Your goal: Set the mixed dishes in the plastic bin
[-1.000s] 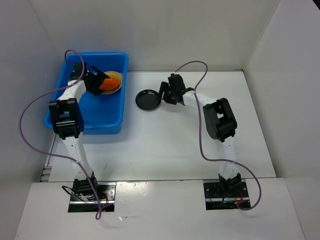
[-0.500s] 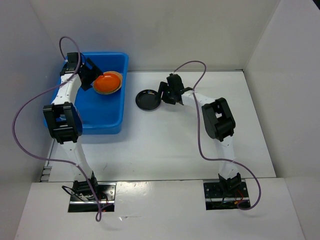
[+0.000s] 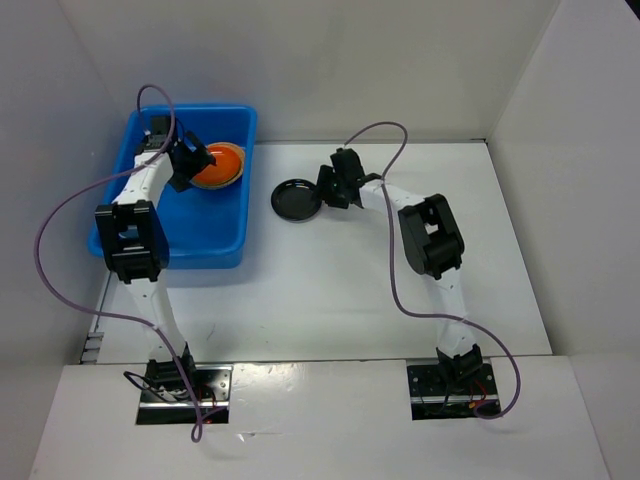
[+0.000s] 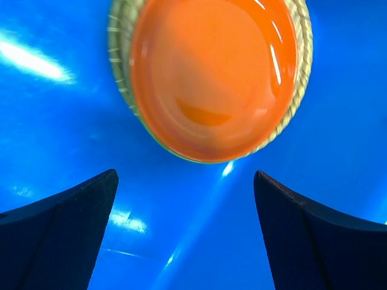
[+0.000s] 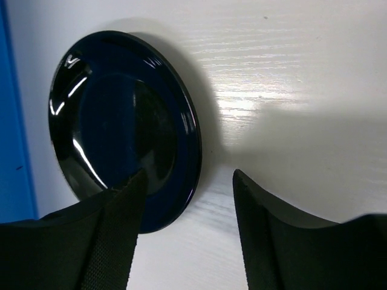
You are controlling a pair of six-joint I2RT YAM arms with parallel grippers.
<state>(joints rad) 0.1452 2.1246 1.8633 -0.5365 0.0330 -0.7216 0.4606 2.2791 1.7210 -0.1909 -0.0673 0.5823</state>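
The plastic bin (image 3: 200, 225) sat at the far left of the worktop (image 3: 350, 290). In its far right corner an orange plate (image 4: 214, 72) lay stacked on a tan woven plate (image 4: 118, 36). The left end effector (image 4: 184, 175) hung just above them inside the bin, fingers wide apart and holding nothing. Just right of the bin, a black plate (image 5: 115, 121) rested flat on the worktop. The right end effector (image 5: 189, 181) straddled its right rim with fingers apart, one over the plate, the other over bare worktop, not clamped.
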